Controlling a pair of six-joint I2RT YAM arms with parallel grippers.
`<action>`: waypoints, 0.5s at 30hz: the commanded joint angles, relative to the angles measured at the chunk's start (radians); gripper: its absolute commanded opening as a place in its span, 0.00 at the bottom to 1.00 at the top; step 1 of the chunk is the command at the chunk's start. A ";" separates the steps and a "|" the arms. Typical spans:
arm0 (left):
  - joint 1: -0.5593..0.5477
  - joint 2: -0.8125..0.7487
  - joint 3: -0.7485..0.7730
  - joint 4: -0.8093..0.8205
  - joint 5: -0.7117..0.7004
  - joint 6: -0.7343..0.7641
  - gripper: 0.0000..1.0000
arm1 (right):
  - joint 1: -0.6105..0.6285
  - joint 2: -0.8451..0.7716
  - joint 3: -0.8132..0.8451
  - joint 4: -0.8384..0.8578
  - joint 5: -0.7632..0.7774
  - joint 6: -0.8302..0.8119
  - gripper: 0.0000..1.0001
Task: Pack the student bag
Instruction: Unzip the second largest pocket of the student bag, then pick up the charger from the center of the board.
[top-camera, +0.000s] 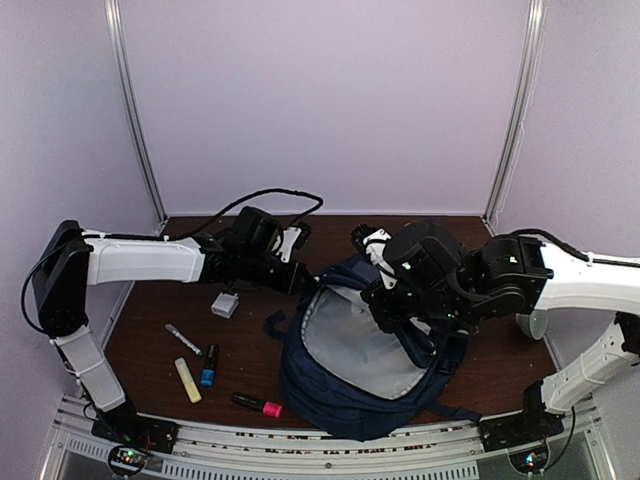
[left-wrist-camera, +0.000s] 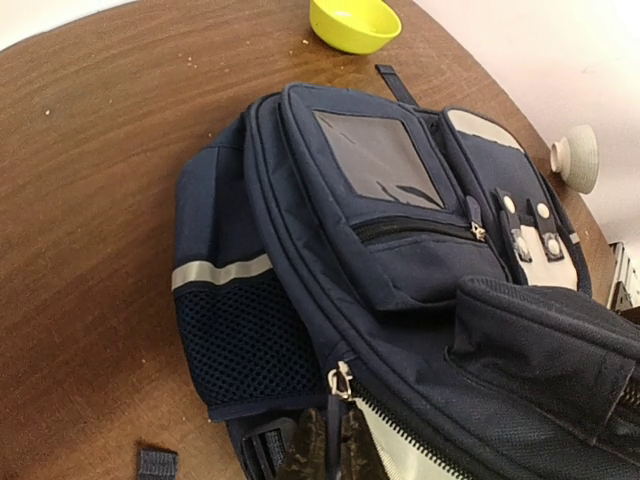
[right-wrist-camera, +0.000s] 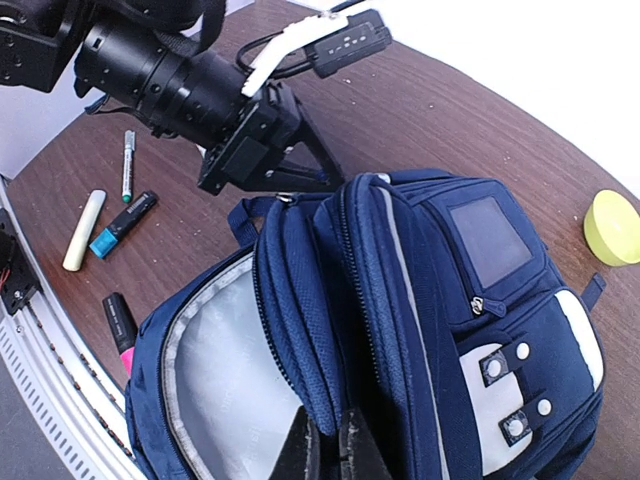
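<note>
Left gripper (left-wrist-camera: 326, 448) pinches the zipper pull (left-wrist-camera: 340, 382) at the upper-left rim of the student bag (top-camera: 330, 400), right gripper (right-wrist-camera: 322, 445) clamps its right rim, mouth open between.

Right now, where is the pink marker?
In the top view the pink marker lies on the table near its front edge, on the left arm's side. It is right beside the backpack, with the blue marker just up-left.

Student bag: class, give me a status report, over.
Left pincer shut on bag top edge. Right pincer shut on its opening rim. Bag unzipped, visible lining bare. Markers on table beside it, opening unblocked.
</note>
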 joint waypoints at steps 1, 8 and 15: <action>0.045 0.031 0.033 -0.075 -0.080 0.011 0.00 | 0.009 -0.018 0.048 0.030 0.059 0.014 0.00; 0.046 -0.085 -0.045 -0.127 -0.120 0.035 0.34 | 0.008 0.002 0.014 0.089 0.083 0.007 0.00; 0.045 -0.247 -0.123 -0.253 -0.257 0.051 0.66 | 0.000 0.055 0.014 0.110 0.081 -0.009 0.00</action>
